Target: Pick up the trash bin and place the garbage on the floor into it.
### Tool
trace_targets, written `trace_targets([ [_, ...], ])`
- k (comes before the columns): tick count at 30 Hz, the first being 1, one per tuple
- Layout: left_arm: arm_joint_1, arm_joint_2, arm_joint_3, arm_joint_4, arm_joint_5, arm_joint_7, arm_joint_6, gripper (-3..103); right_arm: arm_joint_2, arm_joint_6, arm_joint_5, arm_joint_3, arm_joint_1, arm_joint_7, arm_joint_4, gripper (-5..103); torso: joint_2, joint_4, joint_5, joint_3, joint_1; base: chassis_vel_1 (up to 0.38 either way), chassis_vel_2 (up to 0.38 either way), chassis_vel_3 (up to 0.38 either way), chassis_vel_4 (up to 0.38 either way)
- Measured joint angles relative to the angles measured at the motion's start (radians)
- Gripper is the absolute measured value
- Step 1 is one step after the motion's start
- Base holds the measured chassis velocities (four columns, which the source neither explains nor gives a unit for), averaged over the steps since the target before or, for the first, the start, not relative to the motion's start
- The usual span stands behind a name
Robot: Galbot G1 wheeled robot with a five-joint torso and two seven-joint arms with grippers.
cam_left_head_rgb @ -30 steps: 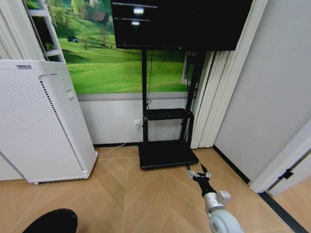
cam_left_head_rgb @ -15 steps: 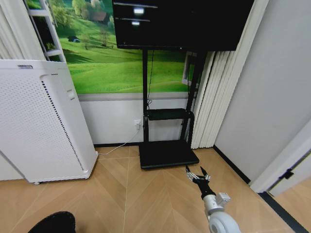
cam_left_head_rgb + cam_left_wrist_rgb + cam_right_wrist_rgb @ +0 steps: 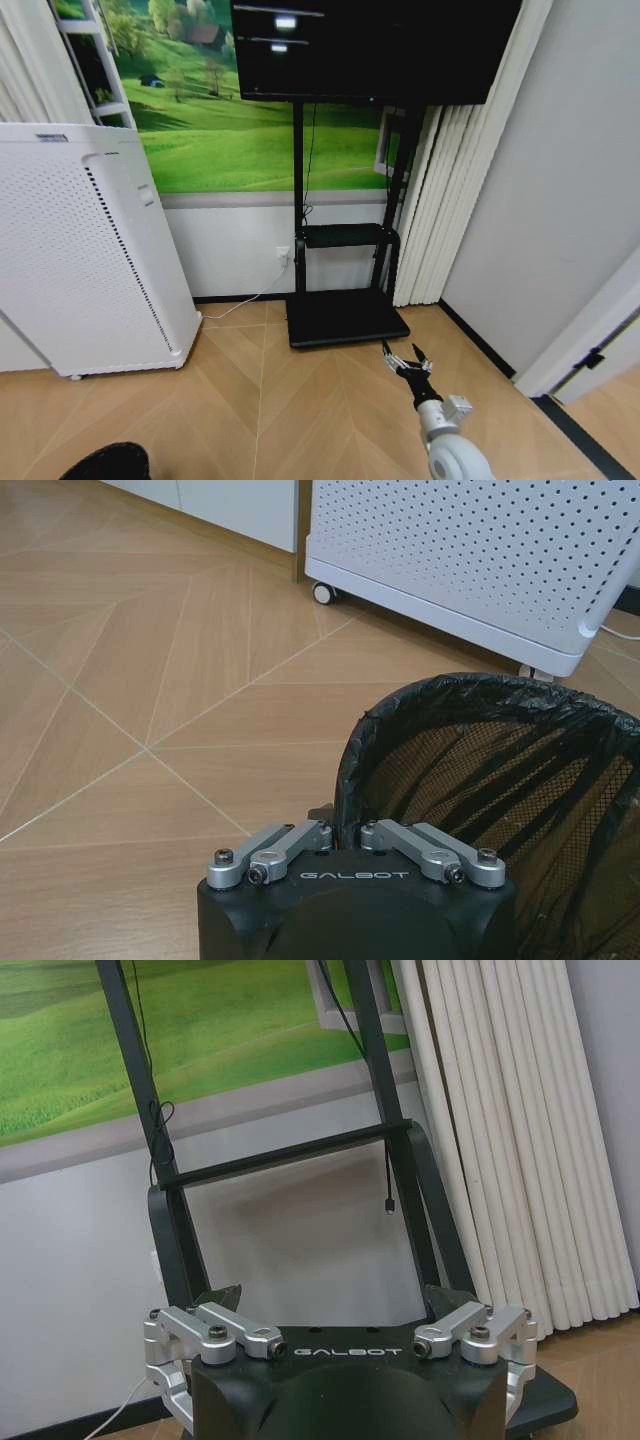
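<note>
Right now I'm gripping the trash bin by its rim with the left gripper to carry it, while the right gripper is hanging open, ready for litter.

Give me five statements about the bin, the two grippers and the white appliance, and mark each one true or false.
1. The left gripper is shut on the trash bin at its rim. True.
2. The right gripper holds a bottle. False: it is open and empty, raised over the wooden floor.
3. The trash bin has a black bag lining. True.
4. The white appliance lies tipped over. False: it stands upright on wheels.
5. The right gripper points toward the black TV stand. True.
</note>
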Motion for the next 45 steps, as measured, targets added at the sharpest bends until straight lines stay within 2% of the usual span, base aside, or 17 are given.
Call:
trace_targets([
  [8,-0.004,-0.005,-0.008,0.003,-0.006,-0.010,0.004,4,-0.003,0.001,0.002,0.002,0.002,0.000,-0.007,100,0.000,-0.0001,-0.0001,0.000,0.000,0.000,0.000,0.000,0.000],
  [14,-0.007,-0.005,-0.030,0.009,-0.003,-0.031,0.004,26,-0.006,-0.013,-0.001,0.004,0.010,0.017,-0.011,100,0.000,0.0000,-0.0002,0.000,0.000,0.000,0.000,0.000,0.000],
  [16,-0.007,-0.005,-0.030,0.009,-0.003,-0.031,0.004,26,-0.006,-0.013,-0.001,0.004,0.010,0.017,-0.011,100,0.000,0.0000,-0.0002,0.000,0.000,0.000,0.000,0.000,0.000],
  [18,-0.006,-0.004,-0.035,0.007,-0.004,-0.035,0.004,36,-0.006,-0.028,-0.004,0.006,0.010,0.025,-0.011,100,0.000,-0.0001,-0.0001,0.000,0.000,0.000,0.000,0.000,0.000],
  [19,-0.005,-0.003,-0.039,0.003,-0.005,-0.037,0.004,47,-0.006,-0.035,-0.007,0.007,0.010,0.029,-0.011,100,0.000,0.0000,0.0002,0.000,0.000,0.000,0.000,0.000,0.000],
  [21,-0.005,-0.002,-0.041,0.000,-0.005,-0.037,0.004,47,-0.006,-0.038,-0.010,0.008,0.009,0.033,-0.011,100,0.000,0.0000,0.0000,0.000,0.000,0.000,0.000,0.000,0.000],
  [23,-0.002,0.004,-0.055,-0.015,-0.002,-0.038,0.003,58,-0.004,-0.049,-0.019,0.009,0.006,0.049,-0.012,100,0.000,-0.0001,0.0000,0.000,0.000,0.000,0.000,0.000,0.000],
  [24,-0.002,0.004,-0.055,-0.015,-0.002,-0.038,0.003,58,-0.004,-0.049,-0.019,0.009,0.006,0.049,-0.012,100,0.000,-0.0001,0.0000,0.000,0.000,0.000,0.000,0.000,0.000],
  [27,0.059,-0.010,-0.086,-0.142,-0.010,-0.008,-0.010,75,-0.005,-0.089,-0.030,0.018,0.003,0.084,-0.007,100,0.000,-0.0003,0.0001,0.000,0.000,0.000,0.000,0.000,0.000],
  [32,0.118,-0.040,-0.112,-0.233,0.014,0.022,-0.026,85,-0.001,-0.115,-0.040,0.023,0.000,0.104,-0.009,100,0.000,0.0002,0.0001,0.000,0.000,0.000,0.000,0.000,0.000],
  [35,0.132,-0.050,-0.154,-0.359,0.051,0.078,-0.077,100,0.006,-0.140,-0.064,0.025,-0.012,0.118,0.011,100,0.000,0.0001,0.0003,0.000,0.000,0.000,0.000,0.000,0.000],
  [36,0.132,-0.050,-0.154,-0.359,0.051,0.078,-0.077,100,0.006,-0.140,-0.064,0.025,-0.012,0.118,0.011,100,0.000,0.0001,0.0003,0.000,0.000,0.000,0.000,0.000,0.000],
  [39,0.084,-0.021,-0.159,-0.480,0.110,0.102,-0.076,100,0.014,-0.147,-0.082,0.034,-0.052,0.121,0.088,100,0.000,0.0002,0.0002,0.000,0.000,0.000,0.000,0.000,0.000],
  [40,0.084,-0.021,-0.159,-0.480,0.110,0.102,-0.076,100,0.014,-0.147,-0.082,0.034,-0.052,0.121,0.088,100,0.000,0.0002,0.0002,0.000,0.000,0.000,0.000,0.000,0.000],
  [43,0.012,0.039,-0.073,-0.600,0.210,0.095,-0.047,100,0.048,-0.151,-0.105,0.065,-0.171,0.122,0.209,100,0.000,-0.0008,0.0000,0.000,0.000,0.000,0.000,0.000,0.000],
  [44,0.012,0.039,-0.073,-0.600,0.210,0.095,-0.047,100,0.048,-0.151,-0.105,0.065,-0.171,0.122,0.209,100,0.000,-0.0008,0.0000,0.000,0.000,0.000,0.000,0.000,0.000],
  [45,-0.010,0.061,-0.024,-0.634,0.232,0.087,-0.037,100,0.062,-0.149,-0.118,0.075,-0.214,0.114,0.242,100,0.000,-0.0011,-0.0002,0.000,0.000,0.000,0.000,0.000,0.000],
])
